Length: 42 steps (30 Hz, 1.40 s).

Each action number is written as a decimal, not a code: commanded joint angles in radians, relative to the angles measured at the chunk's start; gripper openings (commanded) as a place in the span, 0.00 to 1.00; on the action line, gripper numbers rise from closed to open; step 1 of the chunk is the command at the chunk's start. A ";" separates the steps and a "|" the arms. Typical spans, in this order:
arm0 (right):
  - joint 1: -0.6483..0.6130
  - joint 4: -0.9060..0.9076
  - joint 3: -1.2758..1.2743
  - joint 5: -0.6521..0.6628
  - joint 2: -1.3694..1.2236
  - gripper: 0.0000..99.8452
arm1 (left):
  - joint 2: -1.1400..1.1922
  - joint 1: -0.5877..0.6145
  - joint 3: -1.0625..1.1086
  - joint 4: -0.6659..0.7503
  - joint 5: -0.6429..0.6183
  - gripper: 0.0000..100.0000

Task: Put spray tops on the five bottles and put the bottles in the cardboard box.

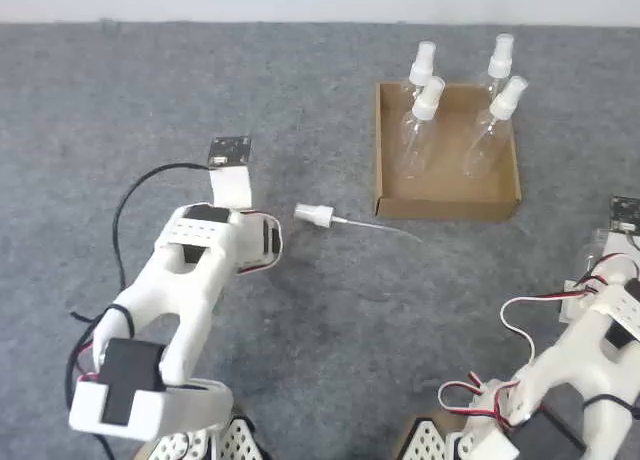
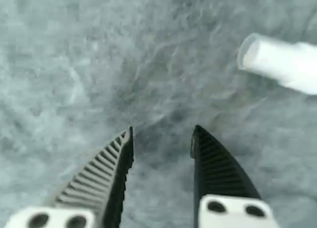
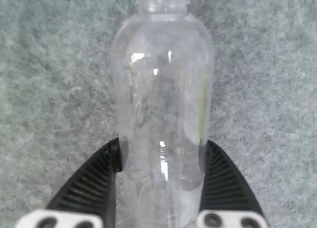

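Note:
A loose white spray top (image 1: 314,215) lies on the grey carpet, its thin tube (image 1: 385,227) trailing toward the cardboard box (image 1: 447,209). Several clear bottles (image 1: 415,130) with spray tops on stand inside the box. My left gripper (image 2: 161,139) hangs open just above the carpet, with the spray top (image 2: 282,62) a short way beyond its fingertips and off to one side. My right gripper (image 3: 161,153) is shut on an uncapped clear bottle (image 3: 163,89), its fingers (image 3: 99,173) pressed against the sides near the base. That arm sits at the table's near right (image 1: 600,320).
Grey carpet covers the whole table. The left arm's black cable (image 1: 125,215) loops over the carpet on its left. Open carpet lies between the two arms and in front of the box.

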<state>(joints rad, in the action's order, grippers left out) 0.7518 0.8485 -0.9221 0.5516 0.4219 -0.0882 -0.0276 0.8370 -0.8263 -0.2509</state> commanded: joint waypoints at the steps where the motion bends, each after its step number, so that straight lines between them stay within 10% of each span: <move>1: 0.004 -0.013 0.012 -0.008 0.048 0.12 | -0.020 0.025 -0.056 -0.044 0.072 0.17; 16: 0.004 0.033 0.012 -0.006 0.058 0.11 | -0.020 0.115 -0.441 -0.519 0.074 0.17; 42: 0.007 0.042 0.012 -0.011 0.058 0.12 | -0.020 0.101 -0.447 -0.535 0.074 0.01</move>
<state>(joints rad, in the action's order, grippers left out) 0.7518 0.8746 -0.9221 0.5516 0.4219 -0.0882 0.0783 0.4365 -1.3587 -0.1818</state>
